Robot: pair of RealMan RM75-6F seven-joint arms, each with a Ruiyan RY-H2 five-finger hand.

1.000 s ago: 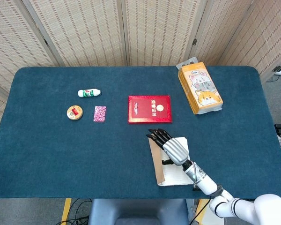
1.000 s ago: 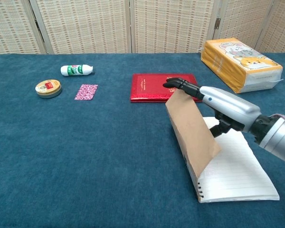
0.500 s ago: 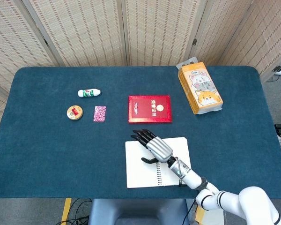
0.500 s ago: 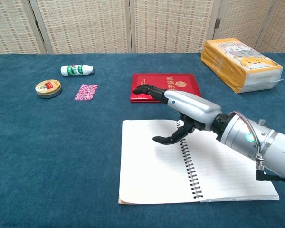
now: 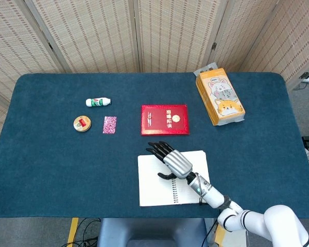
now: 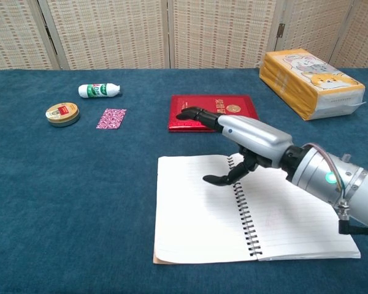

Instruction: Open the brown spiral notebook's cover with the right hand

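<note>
The brown spiral notebook (image 6: 233, 211) lies fully open, flat on the near-right part of the bench (image 6: 80, 196), lined pages up. The right hand (image 6: 245, 138) hovers above its far edge, fingers (image 6: 193, 114) apart, holding nothing. The opening looks done; only withdrawing remains.

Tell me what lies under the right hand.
The right hand hangs above the open notebook, over lined pages and spiral binding. The page part beneath it is hidden.

The right hand (image 6: 245, 138) hides part of the red booklet (image 6: 190, 113); small print on the round tin (image 5: 82, 123) is unreadable.
</note>
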